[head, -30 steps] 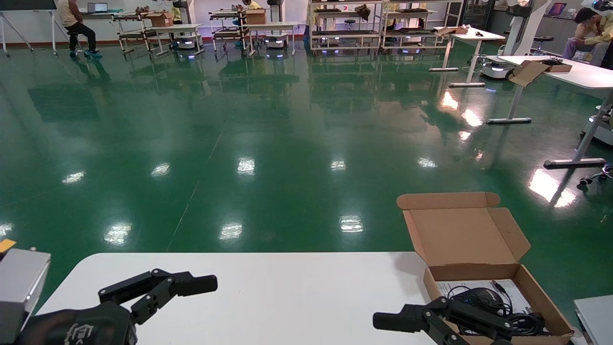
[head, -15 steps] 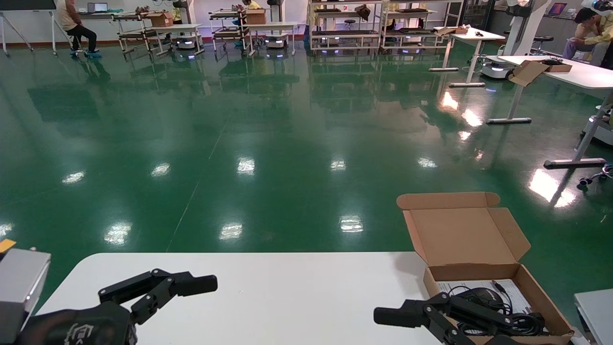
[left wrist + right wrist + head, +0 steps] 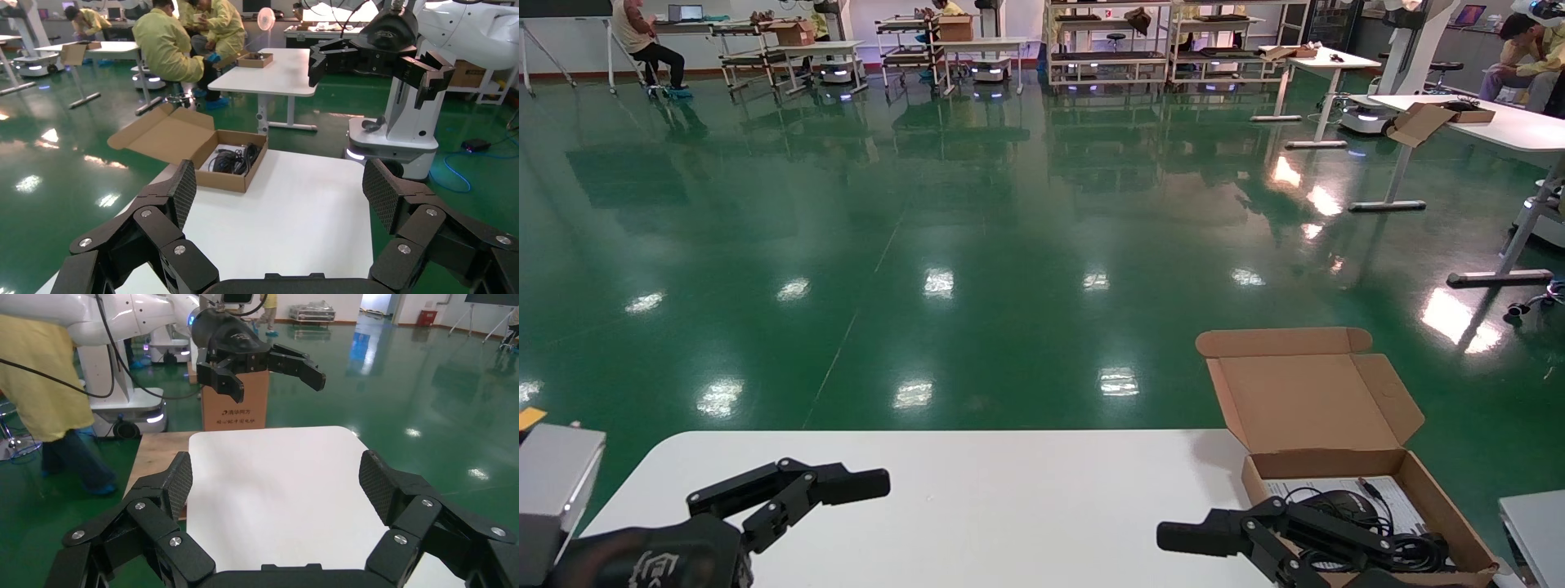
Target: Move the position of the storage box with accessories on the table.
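The storage box (image 3: 1451,523) is a shallow brown cardboard mailer at the right end of the white table (image 3: 1009,506), with its lid (image 3: 1307,400) standing open. Inside lie a black mouse (image 3: 1344,506) with coiled cable and a white printed sheet (image 3: 1406,494). My right gripper (image 3: 1222,543) is open and empty, just left of the box's near corner. My left gripper (image 3: 821,490) is open and empty over the table's left end. The left wrist view shows the box (image 3: 226,180) beyond the open left gripper (image 3: 278,196). The right wrist view shows only bare table (image 3: 275,478) between the open fingers (image 3: 177,484).
A grey flat object (image 3: 1536,531) shows at the head view's right edge, close to the box. A grey block (image 3: 556,482) sits at the left edge. A tall cardboard carton (image 3: 235,407) stands beyond the table's left end. Green floor lies past the far edge.
My right gripper has shifted very slightly next to the box. The box, its contents and my left gripper have not moved.
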Controlling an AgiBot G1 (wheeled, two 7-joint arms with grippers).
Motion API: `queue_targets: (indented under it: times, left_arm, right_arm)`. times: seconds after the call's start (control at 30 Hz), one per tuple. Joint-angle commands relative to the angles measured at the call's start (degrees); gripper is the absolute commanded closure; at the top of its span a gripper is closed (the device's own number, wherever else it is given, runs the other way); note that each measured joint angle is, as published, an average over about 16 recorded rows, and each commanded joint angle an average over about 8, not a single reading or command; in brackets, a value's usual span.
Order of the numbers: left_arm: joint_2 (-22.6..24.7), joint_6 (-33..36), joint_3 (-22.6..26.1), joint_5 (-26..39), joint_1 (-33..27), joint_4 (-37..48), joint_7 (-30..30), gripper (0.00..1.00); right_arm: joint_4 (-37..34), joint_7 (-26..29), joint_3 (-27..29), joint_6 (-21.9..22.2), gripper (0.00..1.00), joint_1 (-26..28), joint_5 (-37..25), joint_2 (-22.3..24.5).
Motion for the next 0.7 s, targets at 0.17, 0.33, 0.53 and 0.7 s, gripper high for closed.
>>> queue_targets:
  times: [0.17, 0.33, 0.53, 0.7]
  left_arm:
    - [0.0, 0.0, 0.0, 0.0, 0.0, 0.0, 0.0, 0.00]
    - [0.0, 0.0, 0.0, 0.0, 0.0, 0.0, 0.0, 0.00]
    - [0.0, 0.0, 0.0, 0.0, 0.0, 0.0, 0.0, 0.00]
    - [0.0, 0.0, 0.0, 0.0, 0.0, 0.0, 0.0, 0.00]
  right_arm:
    - [0.0, 0.0, 0.0, 0.0, 0.00, 0.0, 0.0, 0.0]
    - [-0.1, 0.0, 0.0, 0.0, 0.00, 0.0, 0.0, 0.0]
    - [-0.1, 0.0, 0.0, 0.1, 0.00, 0.1, 0.0, 0.0]
    - [-0.1, 0.0, 0.0, 0.1, 0.00, 0.1, 0.0, 0.0]
